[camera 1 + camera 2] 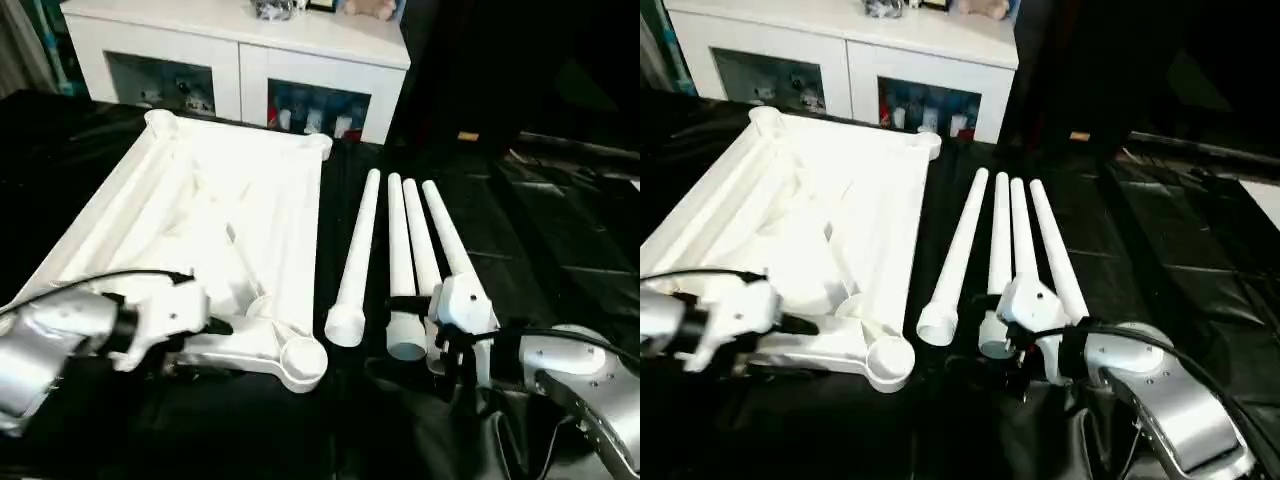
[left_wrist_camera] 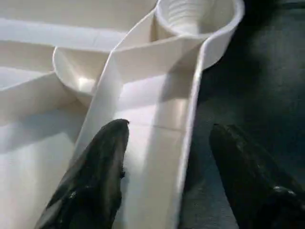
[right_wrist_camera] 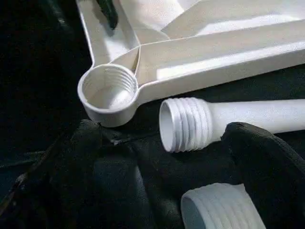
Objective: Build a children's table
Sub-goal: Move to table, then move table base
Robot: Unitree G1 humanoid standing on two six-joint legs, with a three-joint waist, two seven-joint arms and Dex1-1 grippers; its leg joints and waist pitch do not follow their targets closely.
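Observation:
The children's table top [image 1: 220,200] lies upside down on the black cover, ribbed underside up. Its near right corner socket [image 1: 303,362] is threaded inside. Several white tapered legs [image 1: 357,250] lie side by side to its right, threaded ends [image 3: 183,125] toward me. My left gripper [image 2: 170,128] stands open astride the top's near rim, left of that socket, with one finger [image 2: 102,167] inside the rim and the other [image 2: 243,167] outside over the cloth. My right gripper [image 1: 440,345] is open at the near ends of the right-hand legs, and one threaded end [image 3: 219,207] sits between its fingers.
A white cabinet [image 1: 240,50] with glass doors stands behind the work table. Wrinkled black cover [image 1: 560,230] stretches to the right of the legs. A black cable [image 1: 100,280] runs over my left wrist, and another [image 1: 560,335] arcs over my right forearm.

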